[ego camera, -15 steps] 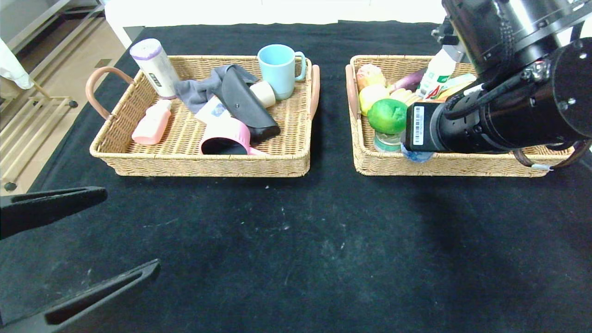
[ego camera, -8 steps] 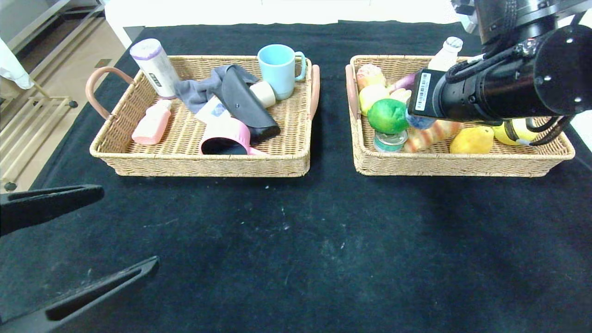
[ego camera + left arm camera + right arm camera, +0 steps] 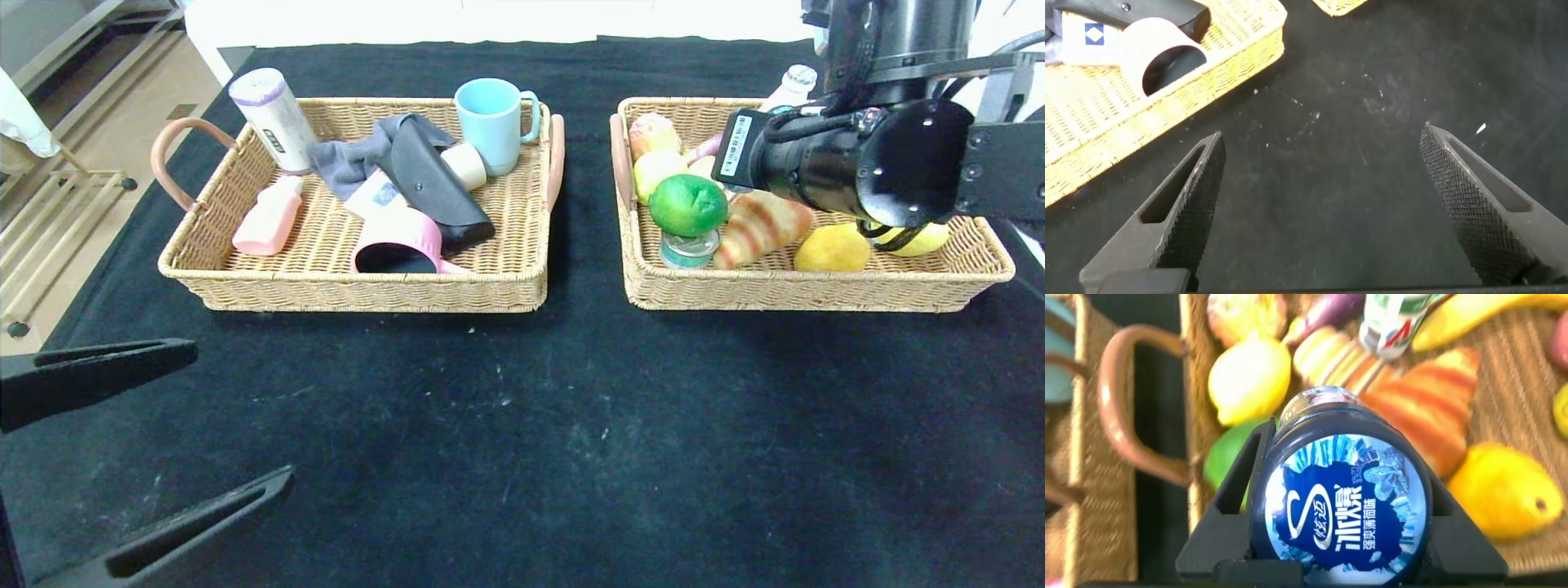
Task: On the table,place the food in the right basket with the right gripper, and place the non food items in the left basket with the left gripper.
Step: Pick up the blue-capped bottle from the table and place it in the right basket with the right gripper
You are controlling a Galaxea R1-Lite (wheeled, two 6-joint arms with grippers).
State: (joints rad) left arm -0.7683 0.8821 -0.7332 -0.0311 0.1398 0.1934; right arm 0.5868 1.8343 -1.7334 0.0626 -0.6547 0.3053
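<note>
Hovering over right basket (image 3: 816, 286) after lifting and pulling back, right pincer (image 3: 1343, 539) clamped on blue bottle (image 3: 1343, 510) not yet dropped; left pincer (image 3: 1323, 212) spread, parked near left basket (image 3: 351, 290).

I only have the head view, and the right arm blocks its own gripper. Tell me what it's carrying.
Observer: The right gripper is shut on a blue-labelled bottle, seen end-on in the right wrist view.
Operator: Say what lies beyond it.
Observer: The lime and the croissant, both inside the right basket.
Operator: Now check the left gripper.
Observer: The left gripper is open with nothing between its fingers, above the bare black table.
</note>
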